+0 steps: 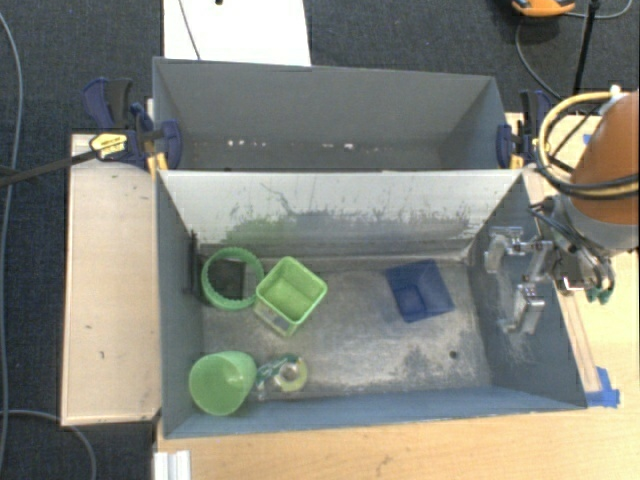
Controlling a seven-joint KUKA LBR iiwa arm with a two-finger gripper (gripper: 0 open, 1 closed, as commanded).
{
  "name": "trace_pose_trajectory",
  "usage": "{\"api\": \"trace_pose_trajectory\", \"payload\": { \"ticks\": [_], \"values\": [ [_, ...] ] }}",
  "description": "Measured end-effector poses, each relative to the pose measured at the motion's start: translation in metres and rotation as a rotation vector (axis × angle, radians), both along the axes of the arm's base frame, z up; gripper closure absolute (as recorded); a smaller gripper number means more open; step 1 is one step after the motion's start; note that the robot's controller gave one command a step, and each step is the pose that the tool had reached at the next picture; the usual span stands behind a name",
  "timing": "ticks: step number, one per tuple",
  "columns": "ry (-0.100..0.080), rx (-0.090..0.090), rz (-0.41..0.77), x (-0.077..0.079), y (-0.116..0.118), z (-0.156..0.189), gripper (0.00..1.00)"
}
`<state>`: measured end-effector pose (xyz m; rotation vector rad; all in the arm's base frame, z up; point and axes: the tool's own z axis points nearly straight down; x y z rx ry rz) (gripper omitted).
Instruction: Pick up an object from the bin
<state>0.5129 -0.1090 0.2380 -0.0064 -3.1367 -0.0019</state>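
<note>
1. Camera view: grey metal bin [330,218] with a blue flat block [420,291] lying on its floor.
2. Well left of the blue flat block: round green cup [231,278], upright, dark inside, just beside a square green cup [291,290], tilted, mouth up.
3. Left of and below the block: green beaker [222,382] on its side, next to a small clear piece [288,373].
4. Blue flat block: squarish, dull blue, lying alone.
5. Jaws: right of the block, over the bin's sloping right wall; released or clenched cannot be told; apart from the block.
</note>
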Motion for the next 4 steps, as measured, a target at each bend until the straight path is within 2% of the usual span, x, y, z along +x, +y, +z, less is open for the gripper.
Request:
{"api": "trace_pose_trajectory", "payload": {
  "ticks": [1, 2, 3, 4],
  "values": [
    [-0.008, -0.002, 0.003, 0.002, 0.0, 0.004, 0.0],
    [-0.014, -0.004, -0.055, 0.017, 0.029, -0.023, 0.0],
    [-0.015, 0.002, -0.039, 0.038, 0.045, -0.074, 0.0],
    [-0.018, -0.005, 0.095, 0.045, 0.048, -0.134, 0.0]
  ]
}}
